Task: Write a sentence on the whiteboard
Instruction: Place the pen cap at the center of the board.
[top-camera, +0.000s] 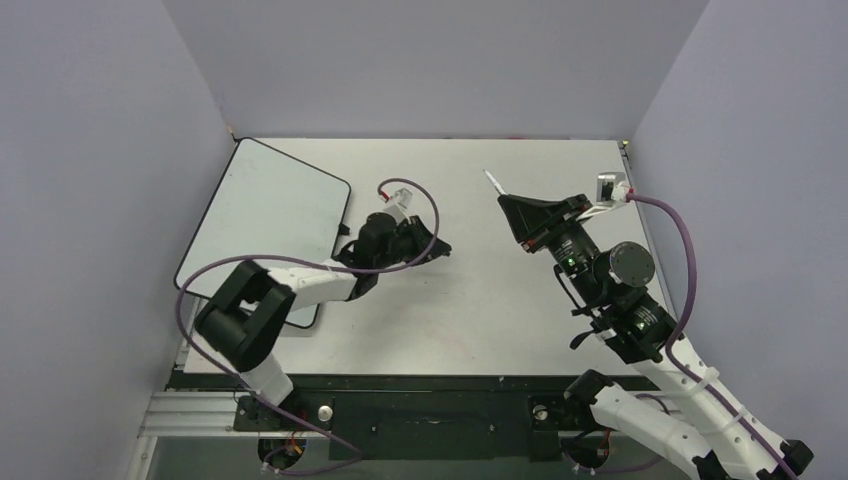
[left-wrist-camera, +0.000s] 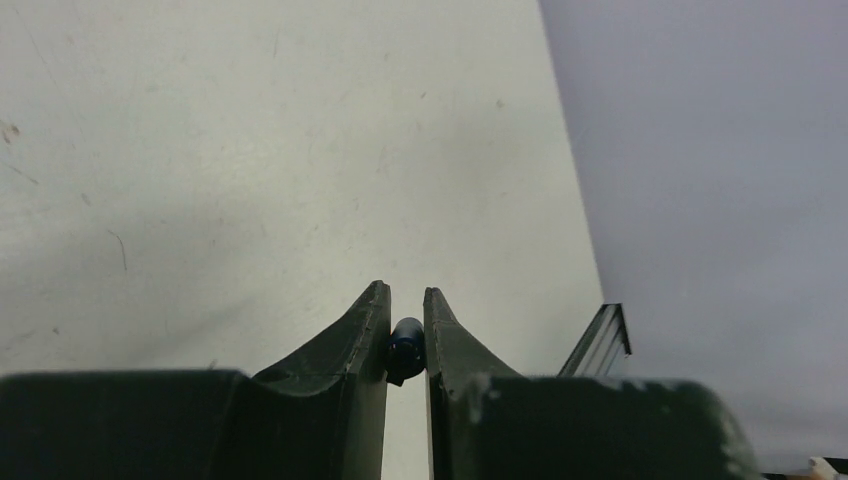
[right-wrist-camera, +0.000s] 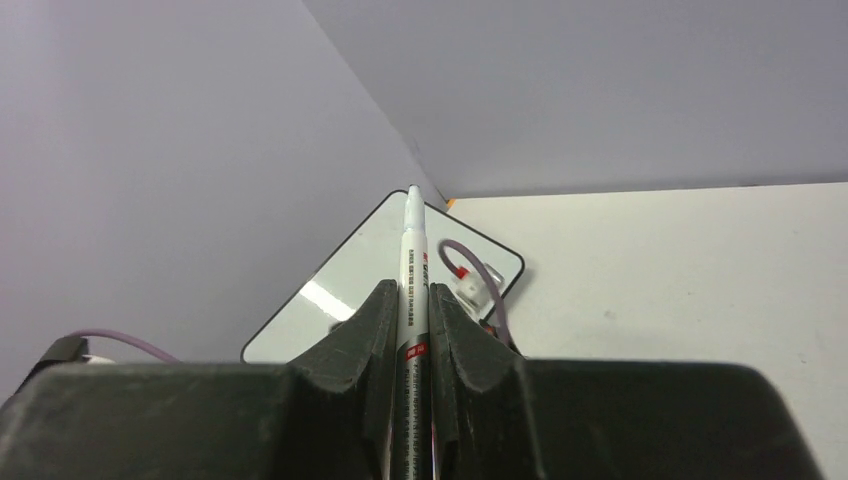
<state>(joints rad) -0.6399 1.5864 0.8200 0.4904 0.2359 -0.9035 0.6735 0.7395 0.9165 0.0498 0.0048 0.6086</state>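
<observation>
Far left: whiteboard, well clear of both sets of jaws.
Right gripper clamps a marker aimed at it, left gripper pinches a dark cap.

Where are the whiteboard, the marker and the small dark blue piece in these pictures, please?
whiteboard (top-camera: 265, 218): top external view, on the bare glossy face.
marker (right-wrist-camera: 413, 252): right wrist view, on the white barrel below the tip.
dark blue piece (left-wrist-camera: 405, 345): left wrist view, on its rounded end.
</observation>
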